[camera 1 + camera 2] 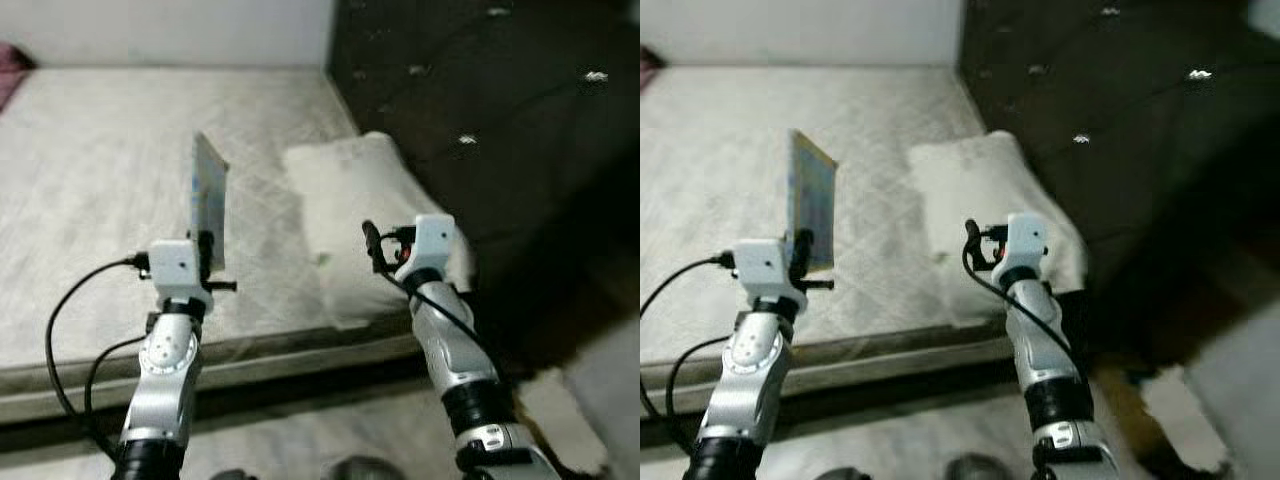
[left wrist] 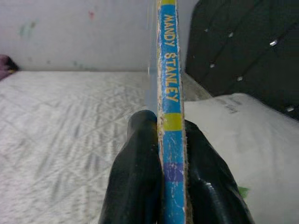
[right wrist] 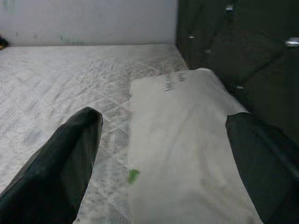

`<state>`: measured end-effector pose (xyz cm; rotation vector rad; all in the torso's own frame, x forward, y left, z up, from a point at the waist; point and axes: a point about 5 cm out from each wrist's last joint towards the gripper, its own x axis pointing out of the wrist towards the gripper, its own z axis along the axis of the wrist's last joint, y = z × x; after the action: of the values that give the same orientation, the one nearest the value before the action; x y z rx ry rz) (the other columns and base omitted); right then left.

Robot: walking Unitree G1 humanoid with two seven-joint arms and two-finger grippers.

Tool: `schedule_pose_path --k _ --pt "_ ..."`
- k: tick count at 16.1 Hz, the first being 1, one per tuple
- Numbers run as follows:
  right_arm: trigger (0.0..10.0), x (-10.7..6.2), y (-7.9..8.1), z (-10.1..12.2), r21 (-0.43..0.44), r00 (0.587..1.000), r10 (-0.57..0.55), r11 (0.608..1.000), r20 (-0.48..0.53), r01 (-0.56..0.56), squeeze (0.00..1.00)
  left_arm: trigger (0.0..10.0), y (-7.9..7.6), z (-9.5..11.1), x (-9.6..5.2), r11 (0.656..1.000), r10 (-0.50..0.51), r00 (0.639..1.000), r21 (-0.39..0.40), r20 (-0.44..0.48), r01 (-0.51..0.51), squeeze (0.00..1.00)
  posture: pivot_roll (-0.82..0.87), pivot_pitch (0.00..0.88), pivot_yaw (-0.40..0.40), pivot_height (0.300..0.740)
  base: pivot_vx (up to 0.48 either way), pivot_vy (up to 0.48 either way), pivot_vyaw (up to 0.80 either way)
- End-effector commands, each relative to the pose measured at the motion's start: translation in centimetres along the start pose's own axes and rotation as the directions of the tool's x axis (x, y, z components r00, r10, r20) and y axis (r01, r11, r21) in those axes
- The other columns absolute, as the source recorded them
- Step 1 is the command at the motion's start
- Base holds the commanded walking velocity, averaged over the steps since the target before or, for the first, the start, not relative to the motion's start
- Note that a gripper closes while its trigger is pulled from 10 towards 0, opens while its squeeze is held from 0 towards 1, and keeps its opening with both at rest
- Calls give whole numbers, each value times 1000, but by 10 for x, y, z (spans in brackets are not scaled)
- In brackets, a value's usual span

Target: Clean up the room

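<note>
My left gripper point(image 2: 170, 140) is squeezed tight on a thin book point(image 1: 208, 197). One black finger point(image 2: 138, 182) presses each side of it. The book stands straight up on its edge above the bed point(image 1: 90, 190), and its blue spine with yellow letters faces my wrist camera. It does not touch the bed.

My right gripper point(image 3: 163, 154) is wide open and holds nothing. Its two fingers point(image 3: 60, 163) are far apart. It hangs over the near end of a white pillow point(image 1: 345, 215). It does not touch the pillow.

The bed has a pale quilted cover with a diamond pattern. The pillow lies on the right side of the bed, next to a dark padded headboard point(image 1: 480, 110) with shiny buttons. A small green speck point(image 3: 133, 176) sits on the pillow's left edge. A white wall point(image 1: 160, 30) is behind the bed. Something dark purple point(image 1: 10, 75) peeks in at the bed's far left corner.
</note>
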<state>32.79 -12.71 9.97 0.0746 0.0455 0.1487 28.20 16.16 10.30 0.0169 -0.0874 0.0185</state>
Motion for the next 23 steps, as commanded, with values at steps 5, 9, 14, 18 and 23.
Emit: schedule_pose_path --k 5,9,14,18,23 --pt "10000 1 -5 3 -10 1000 -12 1000 8 12 0 10000 -4 10 2 1000 -17 999 -20 49 18 0 -52 1 -32 740 0 0 0" --pt "10000 0 -4 4 -27 1000 -2 1000 13 3 0 10000 -5 11 2 999 -33 998 -23 60 34 0 -53 4 -32 740 0 0 170" --pt "10000 0 -3 3 -25 1000 -2 1000 14 2 0 10000 -7 13 2 998 -53 996 -31 74 55 0 -54 5 -31 740 181 0 441" --pt "10000 0 -3 3 -23 1000 1 1000 13 0 0 10000 -7 13 1 997 -62 995 -34 78 65 0 -52 5 -30 740 398 0 0" --pt "10000 0 -3 3 -22 1000 1 1000 11 -1 0 10000 -8 13 1 997 -69 995 -33 77 72 0 -53 6 -30 740 439 0 0"
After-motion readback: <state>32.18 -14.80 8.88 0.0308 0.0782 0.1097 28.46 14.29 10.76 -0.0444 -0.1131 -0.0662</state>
